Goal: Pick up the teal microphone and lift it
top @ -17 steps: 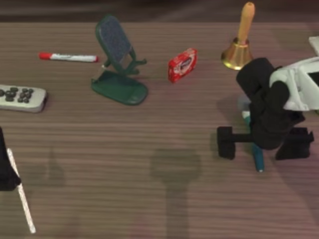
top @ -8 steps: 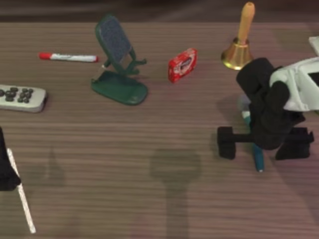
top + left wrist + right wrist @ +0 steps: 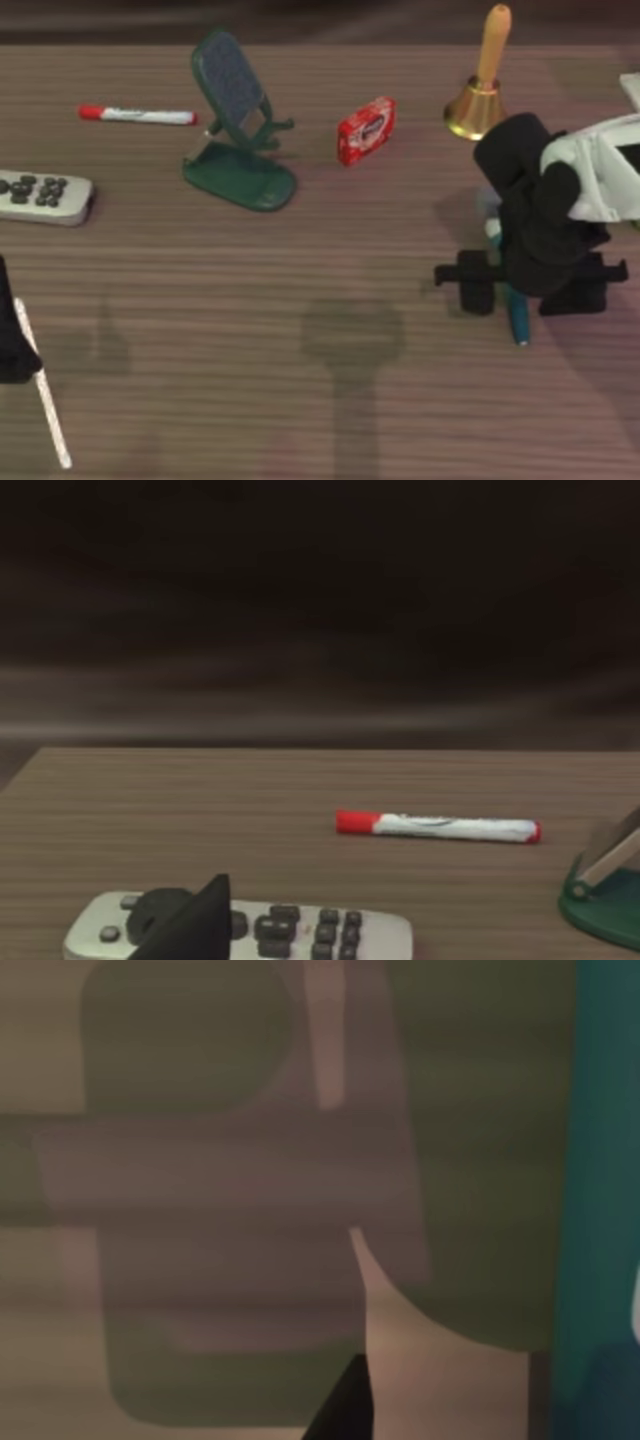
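My right end effector [image 3: 531, 287] is low over the teal microphone [image 3: 518, 318] near the surface's [image 3: 300, 300] right edge. Its fingers [image 3: 476, 283] stand apart on either side of the handle, partly open, with no visible grip. The microphone lies on the surface, its head visible just left of my arm. My left end effector [image 3: 12, 335] is parked at the left edge.

R gripper [image 3: 530, 285] jaws straddle teal microphone [image 3: 517, 318], contact prob, partly hidden
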{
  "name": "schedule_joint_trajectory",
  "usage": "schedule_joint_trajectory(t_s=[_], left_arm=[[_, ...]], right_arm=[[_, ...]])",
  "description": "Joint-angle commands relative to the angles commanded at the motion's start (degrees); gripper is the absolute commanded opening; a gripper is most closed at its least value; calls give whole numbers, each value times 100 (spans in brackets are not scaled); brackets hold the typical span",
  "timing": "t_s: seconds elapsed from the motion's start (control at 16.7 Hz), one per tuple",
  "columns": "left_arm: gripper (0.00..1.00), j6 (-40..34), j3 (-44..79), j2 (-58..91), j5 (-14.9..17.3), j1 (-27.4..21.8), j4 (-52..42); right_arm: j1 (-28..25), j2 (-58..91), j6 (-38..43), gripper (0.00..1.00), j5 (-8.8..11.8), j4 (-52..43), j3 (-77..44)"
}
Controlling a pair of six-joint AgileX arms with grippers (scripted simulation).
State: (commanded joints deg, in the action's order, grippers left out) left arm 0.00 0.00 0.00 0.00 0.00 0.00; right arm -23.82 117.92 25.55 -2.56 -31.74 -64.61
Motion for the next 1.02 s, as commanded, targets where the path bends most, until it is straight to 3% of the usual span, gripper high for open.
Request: schedule_joint_trajectory(t_s=[0.42, 0.48, 0.6, 0.78, 1.02], left_arm=[[100, 0, 0, 0, 0, 0, 0], [100, 0, 0, 0, 0, 0, 0], [100, 0, 0, 0, 0, 0, 0], [100, 0, 0, 0, 0, 0, 0], [100, 0, 0, 0, 0, 0, 0]], right_arm=[[0, 0, 0, 0, 0, 0, 0], [-16, -370, -74, 0, -129, -197, -142], [-23, -376, -96, 0, -108, -129, -135], [-45, -468, -261, 0, 64, 394, -38], [-54, -761, -671, 0, 499, 1850, 321]])
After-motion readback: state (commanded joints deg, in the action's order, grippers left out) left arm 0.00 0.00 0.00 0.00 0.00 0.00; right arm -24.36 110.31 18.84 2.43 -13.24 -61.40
